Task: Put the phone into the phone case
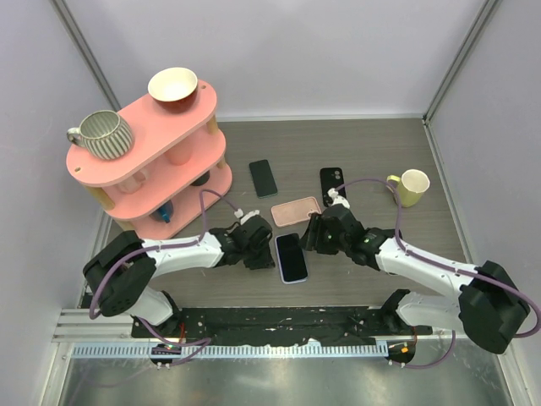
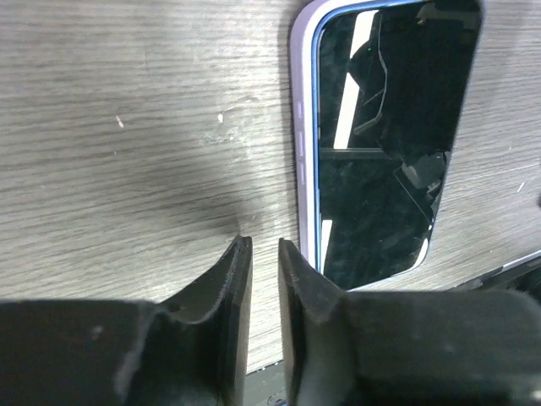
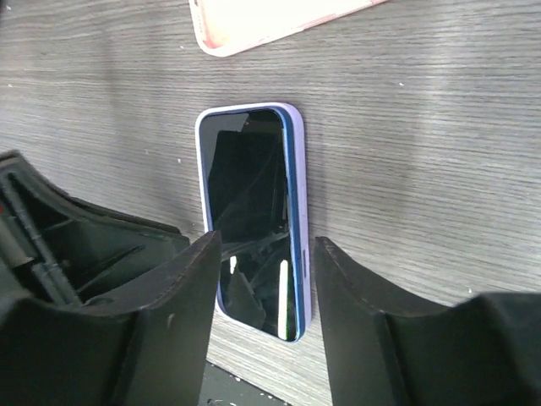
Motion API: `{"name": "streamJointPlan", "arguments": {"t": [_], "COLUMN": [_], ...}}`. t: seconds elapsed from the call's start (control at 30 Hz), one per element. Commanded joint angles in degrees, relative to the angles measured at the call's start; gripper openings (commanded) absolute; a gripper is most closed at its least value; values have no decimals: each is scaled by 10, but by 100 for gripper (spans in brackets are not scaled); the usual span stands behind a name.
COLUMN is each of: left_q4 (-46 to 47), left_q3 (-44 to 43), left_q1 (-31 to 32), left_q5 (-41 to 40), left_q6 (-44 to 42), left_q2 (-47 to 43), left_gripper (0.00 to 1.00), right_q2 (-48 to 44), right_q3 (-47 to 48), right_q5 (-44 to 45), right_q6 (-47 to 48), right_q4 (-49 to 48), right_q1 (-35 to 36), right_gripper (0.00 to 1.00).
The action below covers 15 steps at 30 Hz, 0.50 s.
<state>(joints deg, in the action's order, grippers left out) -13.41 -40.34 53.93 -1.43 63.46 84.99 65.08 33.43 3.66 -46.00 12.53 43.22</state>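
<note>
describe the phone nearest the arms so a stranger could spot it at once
On the grey wooden table, look between the left gripper and right gripper near the front edge: a dark-screened phone in a lilac case lies flat there. The bare black phone, the black camera-cutout piece and the pink phone case lie farther back; only this one has a lilac rim.
</note>
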Motion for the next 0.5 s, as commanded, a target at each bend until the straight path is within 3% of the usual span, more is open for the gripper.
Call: {"name": "streamJointPlan", "arguments": {"t": [0.0,0.1,0.3,0.47], "left_q4": [-24,-17,18,24], "left_q3": [-37,-43,-47,-51], "left_q1": [1,0,-3,-5], "left_q5": [-24,-26,-14,-13], "left_q6": [-23,-26,-43,-48], "left_q2": [-11,-9,1,20], "left_gripper": [32,41,39,38], "right_q2": [22,34,73,85], "right_q3": [1,-18,-27,-44], "right_q5": [-50,-80,-85,-93], "right_q6": [46,50,51,50], "right_q4": [-19,-65,-82,-108], "right_q1": [-15,-19,-21,-21], "right_gripper": [50,44,38,21]}}
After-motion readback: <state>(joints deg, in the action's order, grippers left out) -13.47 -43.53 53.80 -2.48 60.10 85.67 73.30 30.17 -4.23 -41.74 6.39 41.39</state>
